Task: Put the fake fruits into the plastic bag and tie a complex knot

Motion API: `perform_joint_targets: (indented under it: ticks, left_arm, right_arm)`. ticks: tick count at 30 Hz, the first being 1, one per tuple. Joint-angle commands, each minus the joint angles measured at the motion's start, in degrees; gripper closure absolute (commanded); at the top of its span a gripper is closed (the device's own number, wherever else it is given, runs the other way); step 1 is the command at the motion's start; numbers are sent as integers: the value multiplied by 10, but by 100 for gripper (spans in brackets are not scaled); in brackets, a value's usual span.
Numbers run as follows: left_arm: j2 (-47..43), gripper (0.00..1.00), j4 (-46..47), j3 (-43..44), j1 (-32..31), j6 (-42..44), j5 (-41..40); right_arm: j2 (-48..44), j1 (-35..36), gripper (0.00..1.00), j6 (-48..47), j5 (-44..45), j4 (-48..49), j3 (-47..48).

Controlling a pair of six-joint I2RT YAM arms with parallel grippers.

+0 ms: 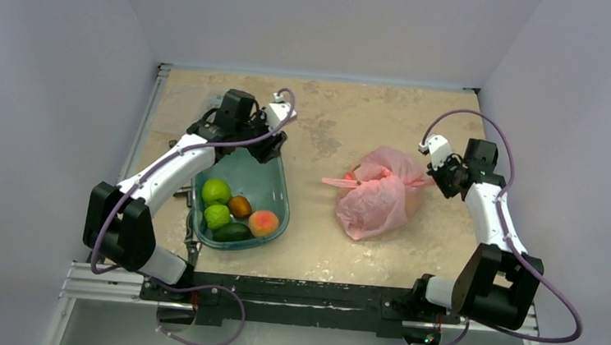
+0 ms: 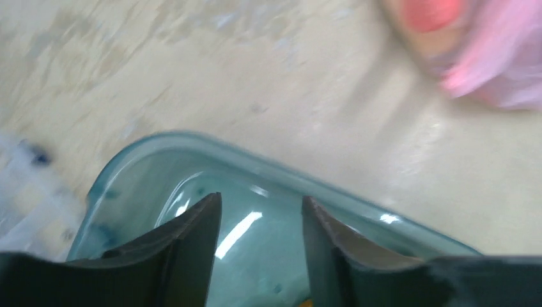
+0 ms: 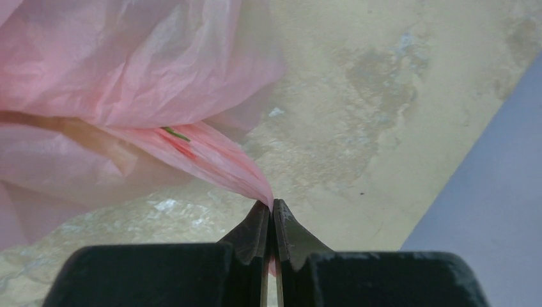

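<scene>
The pink plastic bag (image 1: pixel 379 193) lies right of centre on the table, a reddish fruit showing through it near its top. One handle (image 1: pixel 336 181) trails out to its left. My right gripper (image 1: pixel 437 179) is shut on the bag's right handle (image 3: pixel 217 157), which stretches taut to the fingertips. No knot shows. Several fake fruits lie in the teal tub (image 1: pixel 276 188): two green ones (image 1: pixel 217 191), a brown one (image 1: pixel 240 207), a peach (image 1: pixel 264 222) and a dark green one (image 1: pixel 232 233). My left gripper (image 2: pixel 261 204) is open and empty above the tub's far end (image 2: pixel 192 144).
A pale object (image 1: pixel 209 103) lies behind the left arm near the table's back left. Grey walls enclose the table on the left, back and right. The bag's blurred edge (image 2: pixel 498 57) shows at the top right of the left wrist view.
</scene>
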Motion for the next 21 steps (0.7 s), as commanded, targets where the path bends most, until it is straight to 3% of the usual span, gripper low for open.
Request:
perform_joint_targets:
  ticks: [1,4,11,17,19,21]
  left_arm:
    - [-1,42,14,46,-85,86,138]
    - [40,35,28,67,-140,93,144]
    - [143,38,3,144,-230,128,152]
    - [208,32,-4,170,-258,160,73]
    - [226,41,-10,178,-258,166,40]
    - [237,68,-10,179,-258,168,1]
  right_arm:
    - [-1,3,100,-6,-50,-68,-12]
    - [-11,3,100,-5,-58,-69,-27]
    - [-41,3,100,6,-67,-77,-38]
    - [-63,3,100,13,-70,-79,-45]
    - [-67,3,100,16,-68,-75,-49]
    - [-67,3,100,19,-59,-64,-56]
